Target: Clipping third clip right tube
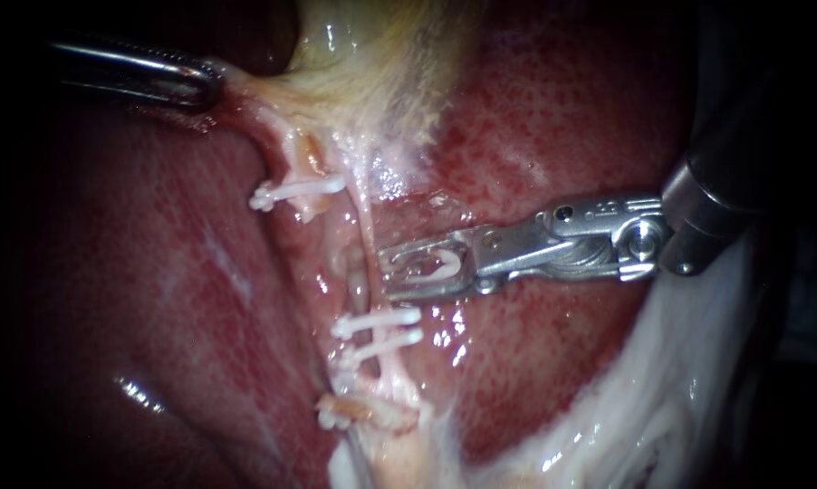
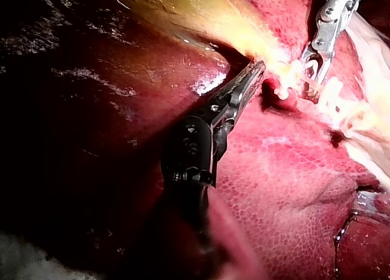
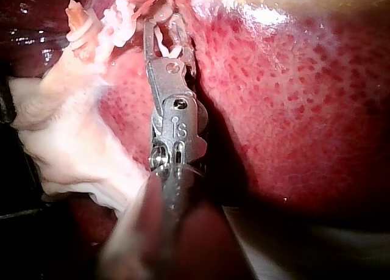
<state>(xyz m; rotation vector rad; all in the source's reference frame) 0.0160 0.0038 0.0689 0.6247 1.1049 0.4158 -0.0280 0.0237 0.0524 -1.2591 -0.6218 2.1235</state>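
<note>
Closely seen through the endoscope, the right instrument (image 1: 392, 272) has its jaws apart around an open white clip (image 1: 437, 264). Their tips touch the right tube (image 1: 367, 226) just above two clips (image 1: 377, 321) on that tube, but I cannot tell whether the tube lies inside the white clip. The left instrument (image 1: 207, 81) has its jaws closed on the gallbladder (image 1: 372, 63) edge. From the left wrist, those jaws lie together on pale tissue, with the right instrument near ahead. From the right wrist, the white clip sits between the jaws, with the liver (image 3: 292, 109) beside them.
</note>
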